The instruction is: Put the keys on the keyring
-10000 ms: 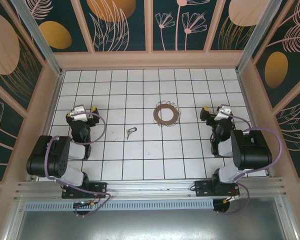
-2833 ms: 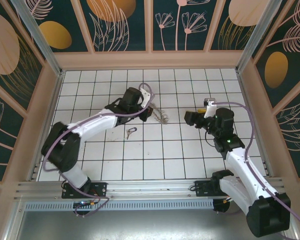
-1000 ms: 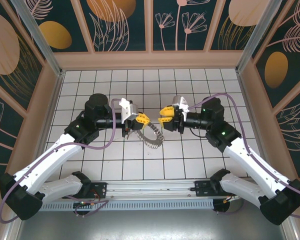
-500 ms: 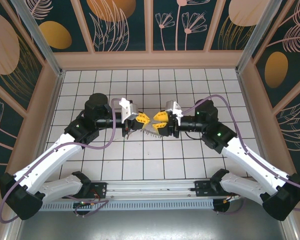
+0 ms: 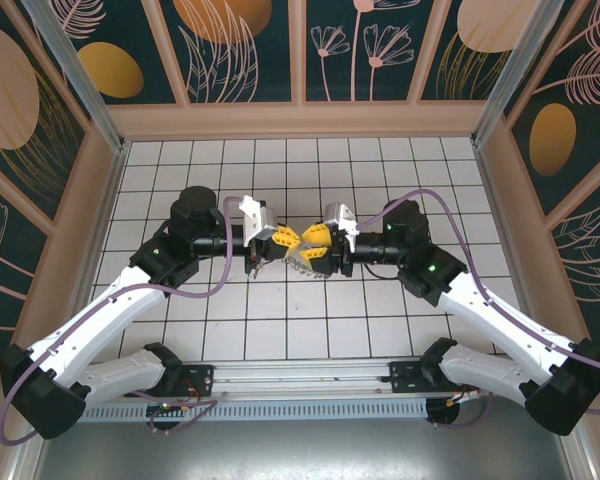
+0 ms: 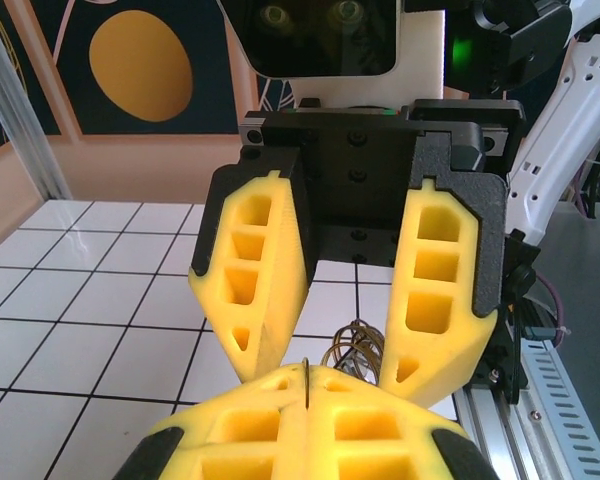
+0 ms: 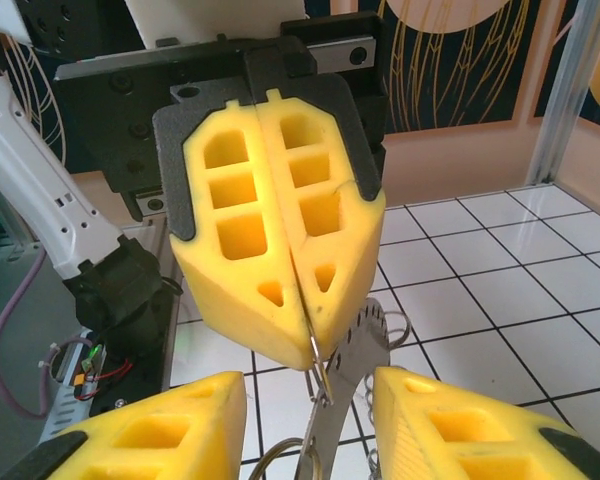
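Note:
My left gripper (image 5: pixel 286 240) hangs above the middle of the tiled floor, shut on a thin wire loop of the keyring (image 5: pixel 302 258). In the left wrist view my gripper (image 6: pixel 307 384) pinches that wire, with the keyring's loops (image 6: pixel 358 348) bunched just beyond. My right gripper (image 5: pixel 316 247) faces it tip to tip. In the right wrist view this gripper (image 7: pixel 308 388) stands open, its fingers on either side of the keyring's flat perforated plate (image 7: pixel 348 395) without touching it. The keys are partly hidden under the left gripper in the top view.
White tiled floor (image 5: pixel 310 320) with wooden walls on three sides. Both arms reach inward from the near rail (image 5: pixel 300 385) and meet at the centre. The far rows of tiles (image 5: pixel 300 165) lie beyond the grippers.
My right gripper has moved left to meet the left gripper, and its open fingers now straddle the hanging keyring. The left arm has risen, holding the ring.

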{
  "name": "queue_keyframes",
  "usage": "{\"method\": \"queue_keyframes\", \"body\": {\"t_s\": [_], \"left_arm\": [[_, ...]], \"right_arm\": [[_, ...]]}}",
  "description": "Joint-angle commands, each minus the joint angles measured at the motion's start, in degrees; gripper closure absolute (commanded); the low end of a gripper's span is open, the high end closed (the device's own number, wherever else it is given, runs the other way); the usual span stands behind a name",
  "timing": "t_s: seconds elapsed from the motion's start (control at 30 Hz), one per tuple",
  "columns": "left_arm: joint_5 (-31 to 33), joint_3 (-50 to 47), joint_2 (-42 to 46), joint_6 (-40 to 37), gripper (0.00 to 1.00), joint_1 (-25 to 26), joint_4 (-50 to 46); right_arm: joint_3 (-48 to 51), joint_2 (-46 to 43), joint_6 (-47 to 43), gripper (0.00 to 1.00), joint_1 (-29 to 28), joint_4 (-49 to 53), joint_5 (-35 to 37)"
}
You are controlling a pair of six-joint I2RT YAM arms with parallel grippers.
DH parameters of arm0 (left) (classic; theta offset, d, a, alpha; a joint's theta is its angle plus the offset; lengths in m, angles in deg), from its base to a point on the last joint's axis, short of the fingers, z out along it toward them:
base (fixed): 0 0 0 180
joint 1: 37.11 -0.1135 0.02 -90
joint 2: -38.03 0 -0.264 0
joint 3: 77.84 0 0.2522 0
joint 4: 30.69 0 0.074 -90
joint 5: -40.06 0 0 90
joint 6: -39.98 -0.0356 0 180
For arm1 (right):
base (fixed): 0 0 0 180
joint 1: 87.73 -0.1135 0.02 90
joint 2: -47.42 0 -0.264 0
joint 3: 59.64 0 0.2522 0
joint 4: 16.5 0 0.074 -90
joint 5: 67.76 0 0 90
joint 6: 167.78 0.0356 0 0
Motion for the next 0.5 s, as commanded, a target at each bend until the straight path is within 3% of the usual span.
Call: {"method": "queue_keyframes", "body": {"t_s": [0.0,0.17,0.3,0.47], "left_arm": [[-2.2,0.6,-0.1,-0.8,1.00,0.1,2.1],[-2.0,0.2,0.4,-0.7,1.00,0.1,2.3],[-1.7,0.2,0.3,-1.0,1.00,0.1,2.2],[-2.2,0.5,-0.2,-1.0,1.00,0.1,2.6]], "right_arm": [[-2.4,-0.8,0.7,0.64,-0.5,0.3,1.1],[-2.8,-0.6,1.5,0.67,-0.5,1.1,1.2],[-3.6,-1.7,0.9,0.59,-0.4,2.9,3.1],[-4.9,-3.8,-0.8,0.57,-0.2,6.3,7.1]]}}
